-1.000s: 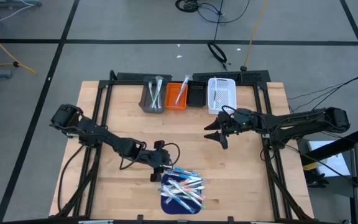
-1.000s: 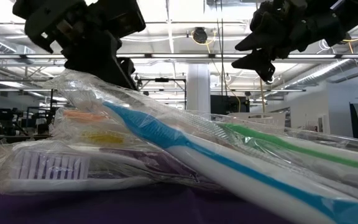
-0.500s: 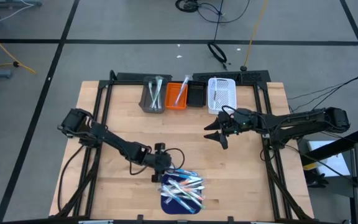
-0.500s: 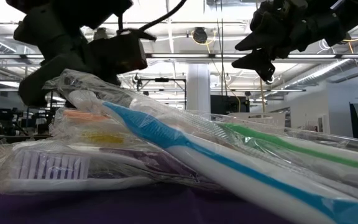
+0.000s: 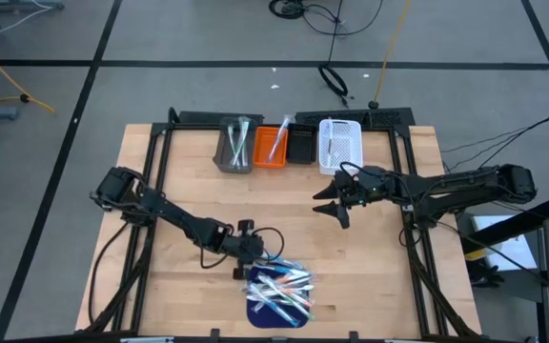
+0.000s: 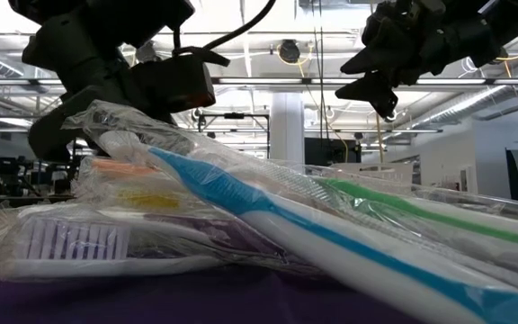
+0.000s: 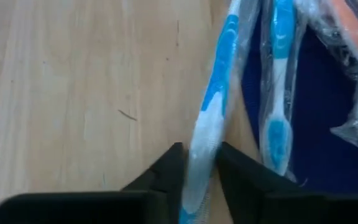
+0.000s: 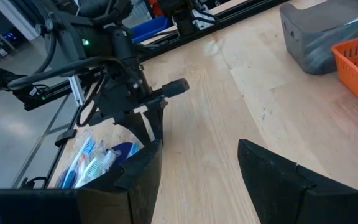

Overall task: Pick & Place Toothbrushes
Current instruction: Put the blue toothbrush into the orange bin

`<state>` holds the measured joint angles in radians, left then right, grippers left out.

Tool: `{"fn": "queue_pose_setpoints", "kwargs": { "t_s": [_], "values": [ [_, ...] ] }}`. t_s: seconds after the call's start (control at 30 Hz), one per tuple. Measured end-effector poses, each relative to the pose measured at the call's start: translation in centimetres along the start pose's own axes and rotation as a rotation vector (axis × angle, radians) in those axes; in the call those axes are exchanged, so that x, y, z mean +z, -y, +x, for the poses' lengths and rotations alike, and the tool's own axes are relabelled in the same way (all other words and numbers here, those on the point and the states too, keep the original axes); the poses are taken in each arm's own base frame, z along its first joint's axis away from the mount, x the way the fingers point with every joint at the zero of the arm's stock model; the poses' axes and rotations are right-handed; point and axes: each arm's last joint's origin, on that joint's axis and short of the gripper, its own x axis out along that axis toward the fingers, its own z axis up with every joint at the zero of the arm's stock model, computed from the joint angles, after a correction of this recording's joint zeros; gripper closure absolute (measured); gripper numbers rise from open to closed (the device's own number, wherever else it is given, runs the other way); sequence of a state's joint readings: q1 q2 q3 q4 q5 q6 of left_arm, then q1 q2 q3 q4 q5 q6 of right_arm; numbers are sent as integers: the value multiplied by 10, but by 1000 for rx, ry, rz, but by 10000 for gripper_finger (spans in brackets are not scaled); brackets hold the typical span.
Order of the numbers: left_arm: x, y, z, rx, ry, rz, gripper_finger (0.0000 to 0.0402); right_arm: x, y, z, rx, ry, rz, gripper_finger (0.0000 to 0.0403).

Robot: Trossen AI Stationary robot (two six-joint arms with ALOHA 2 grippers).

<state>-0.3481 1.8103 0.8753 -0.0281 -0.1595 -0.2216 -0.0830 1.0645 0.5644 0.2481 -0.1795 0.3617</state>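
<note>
The toothbrushes lie in a loose heap on a dark blue mat at the near edge of the wooden table. They are thin plastic sticks in clear crinkled wrappers, blue, white, green and orange; in the low view a blue-and-white one slants across the top of the heap, with a green one beside it and white bristles at the bottom.

The left gripper is at the far-left corner of the mat, low over the heap. Its dark fingers are narrowed around the white handle of a blue-and-white toothbrush, which lies along the mat's edge, half over bare wood.

Beyond the mat the smooth pale planks lie bare as far as the bins. The right gripper hangs over this stretch, to the right of and beyond the mat, its fingers spread wide and holding nothing.

Along the table's far edge stands a row of small bins: grey, orange, black and a white mesh one. Wrapped sticks show in the grey and the orange.
</note>
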Motion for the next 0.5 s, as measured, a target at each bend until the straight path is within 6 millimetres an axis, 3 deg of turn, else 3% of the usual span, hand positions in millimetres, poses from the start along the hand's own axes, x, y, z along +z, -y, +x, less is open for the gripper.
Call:
{"fn": "queue_pose_setpoints", "kwargs": {
  "t_s": [0.13,0.33,0.5],
  "values": [
    [1,0,-1,-12,3,5,379,0,0,0,-1,-2,0,200],
    [2,0,-1,-4,17,-45,363,-1,0,0,-2,-6,1,200],
    [8,-1,-6,21,76,-69,380,-1,0,0,-2,-6,-2,200]
  ]
}}
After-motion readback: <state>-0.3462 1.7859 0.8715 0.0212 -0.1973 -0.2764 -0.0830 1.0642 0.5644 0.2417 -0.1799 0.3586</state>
